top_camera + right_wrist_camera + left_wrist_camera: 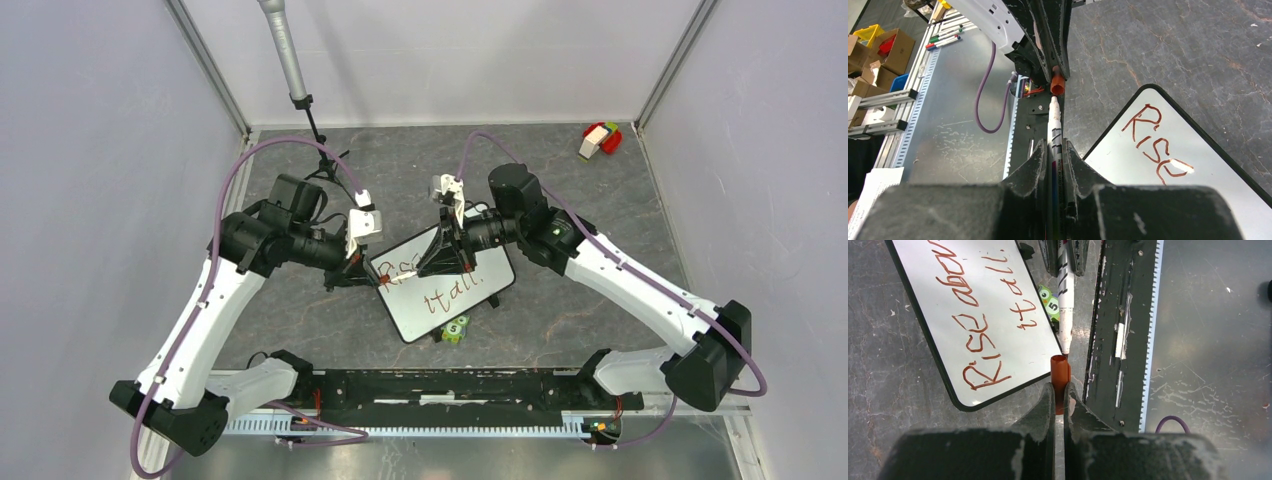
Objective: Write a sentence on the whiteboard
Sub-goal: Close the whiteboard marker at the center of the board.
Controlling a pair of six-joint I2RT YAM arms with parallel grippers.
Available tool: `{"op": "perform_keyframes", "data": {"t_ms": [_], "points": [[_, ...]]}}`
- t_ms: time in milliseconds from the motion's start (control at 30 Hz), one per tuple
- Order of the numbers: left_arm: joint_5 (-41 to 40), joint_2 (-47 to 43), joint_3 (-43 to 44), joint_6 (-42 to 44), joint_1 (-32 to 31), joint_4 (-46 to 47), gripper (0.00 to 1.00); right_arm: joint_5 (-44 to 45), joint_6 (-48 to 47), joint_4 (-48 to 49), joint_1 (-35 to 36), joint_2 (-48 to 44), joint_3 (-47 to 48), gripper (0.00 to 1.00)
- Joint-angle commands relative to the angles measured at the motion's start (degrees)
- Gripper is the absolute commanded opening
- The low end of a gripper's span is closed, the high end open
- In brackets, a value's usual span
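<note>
Left tool (1060,390) pinching the orange-red cap (1059,371), open end facing the pen. Right tool (1054,147) clamped on the marker pen (1054,125) barrel, nib aimed at the cap mouth, roughly coaxial with a small gap. Looks like a recap setup. Whiteboard (1023,350) lies flat on the worktop (878,365) beside both tools, sentence (980,300) on it in two reddish-brown lines. Cap: smooth plastic cylinder. Pen: white barrel, black print, tapered nib. Board glossy, rounded corners, thin black rim. Worktop dark, mottled, scuffed.
</note>
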Motion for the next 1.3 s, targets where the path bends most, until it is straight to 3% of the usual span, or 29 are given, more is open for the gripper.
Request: {"op": "perform_keyframes", "data": {"t_ms": [0, 300, 1267], "points": [[2.1, 0.1, 2.2, 3.8, -0.6, -1.1, 0.03, 0.4, -1.2, 0.2, 0.3, 0.3, 2.8, 0.00], [-0.5, -0.5, 0.6, 5.5, -0.7, -2.5, 0.02, -0.1, -2.9, -1.3, 0.2, -1.0, 3.9, 0.00], [5.7, 4.1, 6.1, 1.8, -3.0, -0.9, 0.03, 0.3, -2.6, -0.7, 3.2, 3.4, 4.7, 0.00]]}}
